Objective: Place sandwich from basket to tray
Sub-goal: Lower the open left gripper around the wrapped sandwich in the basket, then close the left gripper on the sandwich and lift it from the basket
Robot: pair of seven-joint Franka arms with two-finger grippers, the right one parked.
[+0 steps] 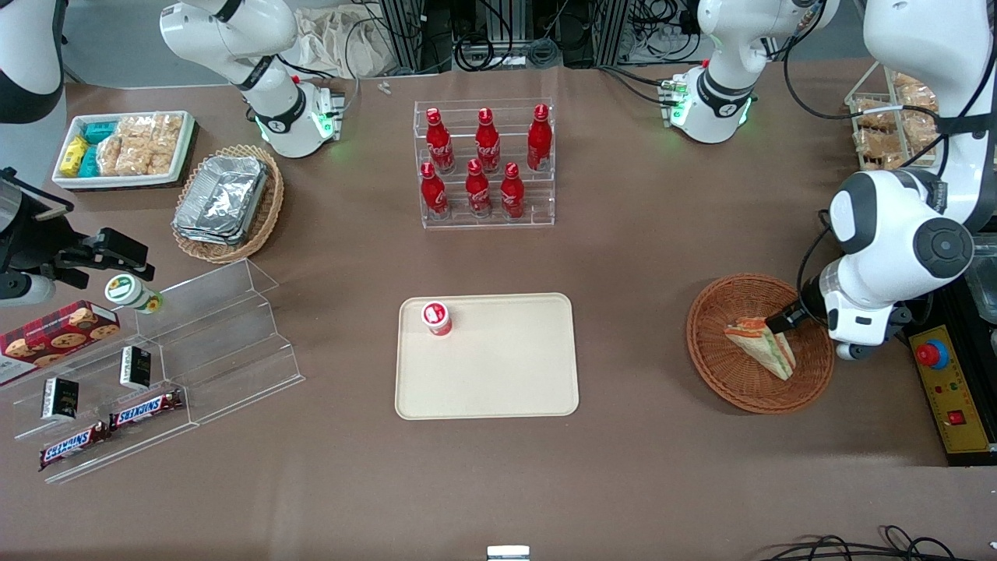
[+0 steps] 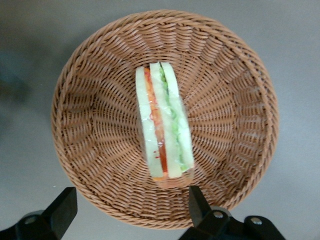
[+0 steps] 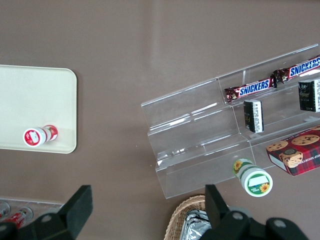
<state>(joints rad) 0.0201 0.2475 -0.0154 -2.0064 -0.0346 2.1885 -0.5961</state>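
The sandwich (image 1: 759, 343) (image 2: 162, 125), a clear-wrapped wedge with orange and green filling stripes, lies in the round reddish-brown wicker basket (image 1: 716, 374) (image 2: 90, 125) toward the working arm's end of the table. My left gripper (image 1: 785, 319) (image 2: 130, 205) hovers over the basket, open. Its two black fingers (image 2: 197, 200) stand wide apart above the basket's rim, near the sandwich's end, with nothing between them. The cream-beige tray (image 1: 498, 382) (image 3: 35, 100) lies at the table's middle, beside the basket.
A small red-and-white capped bottle (image 1: 437, 318) stands on the tray's corner. A rack of red cola bottles (image 1: 487, 167) stands farther from the front camera. A yellow control box (image 1: 946, 389) sits beside the basket. Acrylic shelves with Snickers (image 1: 156, 374) and an oval basket of foil trays (image 1: 226, 202) lie toward the parked arm's end.
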